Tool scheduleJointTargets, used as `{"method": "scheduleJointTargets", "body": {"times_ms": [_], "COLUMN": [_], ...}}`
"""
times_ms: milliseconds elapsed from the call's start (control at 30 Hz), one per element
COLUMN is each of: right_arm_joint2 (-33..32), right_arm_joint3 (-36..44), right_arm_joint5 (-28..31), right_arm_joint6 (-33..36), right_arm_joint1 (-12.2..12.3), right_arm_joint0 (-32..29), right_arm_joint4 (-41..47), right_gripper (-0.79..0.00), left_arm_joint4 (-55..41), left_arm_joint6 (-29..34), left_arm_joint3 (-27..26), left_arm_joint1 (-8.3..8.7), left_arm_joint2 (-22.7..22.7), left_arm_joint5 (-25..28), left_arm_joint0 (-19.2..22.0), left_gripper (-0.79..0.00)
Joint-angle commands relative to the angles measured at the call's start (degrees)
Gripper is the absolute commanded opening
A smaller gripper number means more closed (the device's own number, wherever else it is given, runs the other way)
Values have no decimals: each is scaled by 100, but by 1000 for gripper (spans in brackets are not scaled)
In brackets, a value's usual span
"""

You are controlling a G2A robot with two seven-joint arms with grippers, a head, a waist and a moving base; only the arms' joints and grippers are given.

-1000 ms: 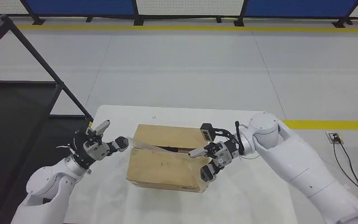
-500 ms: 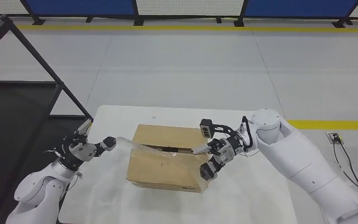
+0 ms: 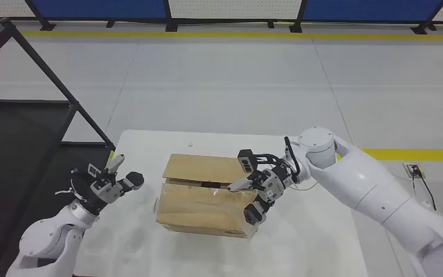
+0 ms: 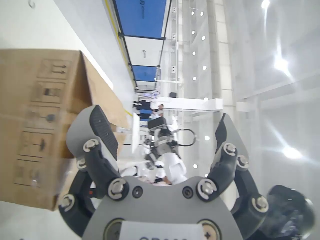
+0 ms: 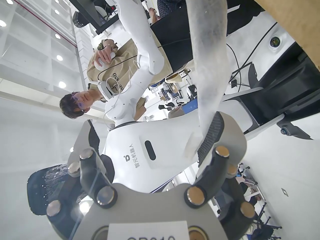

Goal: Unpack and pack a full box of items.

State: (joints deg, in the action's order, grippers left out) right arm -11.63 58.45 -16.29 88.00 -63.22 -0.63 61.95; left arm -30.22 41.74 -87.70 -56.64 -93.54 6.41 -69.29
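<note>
Now, the box: we see a brown cardboard box at the middle of the white table, with its top flaps down and a dark slit along the seam.
Tape strip: a clear, dusty strip runs from the box edge down to one pad of the right gripper.
Right gripper: it sits at the box's right end, fingers spread, with the strip clinging to one pad rather than pinched.
Left gripper: it is spread wide, holds nothing, and sits well apart from the box near the table's left side.
Risk: we judge the sticky strip may stay on the pad, tugging the box or sticking back onto the flaps.
Change: the left gripper has pulled back from the box, and the strip no longer stretches between both grippers.
</note>
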Motion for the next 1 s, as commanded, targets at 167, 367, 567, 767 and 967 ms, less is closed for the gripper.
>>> {"method": "scheduleJointTargets", "body": {"times_ms": [167,367,567,767,967], "right_arm_joint2": [-82,-308,-474,-727,-1054], "right_arm_joint3": [-182,-369,-514,-706,-932], "right_arm_joint5": [182,340,355,535,816], "right_arm_joint6": [0,-244,-170,-354,-500], "right_arm_joint1": [-37,-193,-365,-508,-563], "right_arm_joint0": [94,71,72,4,-118], "right_arm_joint4": [138,109,91,236,396], "right_gripper": [0,0,0,0,0], "left_arm_joint4": [1075,473,359,395,383], "left_arm_joint6": [1067,1727,1695,1486,1423], "left_arm_joint3": [326,457,469,568,721], "left_arm_joint1": [92,111,94,81,63], "left_arm_joint2": [100,31,149,235,381], "left_arm_joint5": [285,321,371,399,333], "left_arm_joint0": [-253,-348,-399,-382,-276], "left_gripper": [0,0,0,0,0]}}
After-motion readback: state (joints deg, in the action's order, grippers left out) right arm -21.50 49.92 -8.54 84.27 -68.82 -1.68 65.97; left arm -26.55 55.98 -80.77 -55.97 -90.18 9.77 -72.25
